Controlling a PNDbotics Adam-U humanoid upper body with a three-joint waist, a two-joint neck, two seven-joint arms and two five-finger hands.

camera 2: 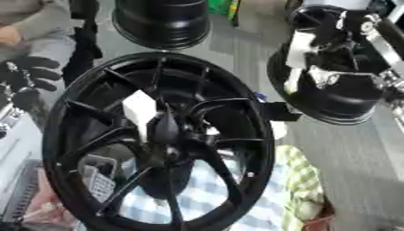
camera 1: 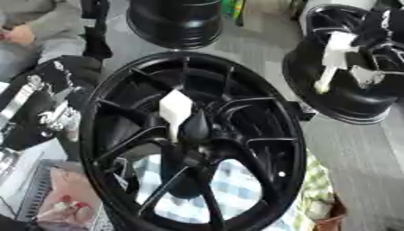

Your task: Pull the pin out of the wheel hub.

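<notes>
Black multi-spoke wheel hub (camera 1: 197, 144) fills centre frame, lying flat, face up, a white tag or block (camera 1: 175, 108) sitting at its centre with a dark teardrop-shaped piece (camera 1: 195, 126) just to the right of it, probably the pin, can't confirm. Left hand (camera 2: 28, 74) at left edge of the right eye view, black fingers spread and relaxed, holding nothing, apart from the hub rim. Right hand (camera 2: 347, 27) upper right, near a second wheel (camera 2: 331, 85) with a white strip (camera 1: 335, 56) in front of it; can't tell if its fingers are closed or what they touch. Risks: neither hand is on the pin yet, so a reach through the spokes could snag fingers on a spoke; the hub lies flat on a dark stand above the cloth, so a sideways pull could slide it; grabbing the white tag instead of the pin would likely just shift the tag; the dark pin against the black hub is easy to miss. Counts: three wheels in view (centre one, one upper right, one at top centre (camera 1: 177, 22)), two robot hands, one white tag on the main hub, one checked cloth (camera 1: 236, 189) showing through the lower spokes
</notes>
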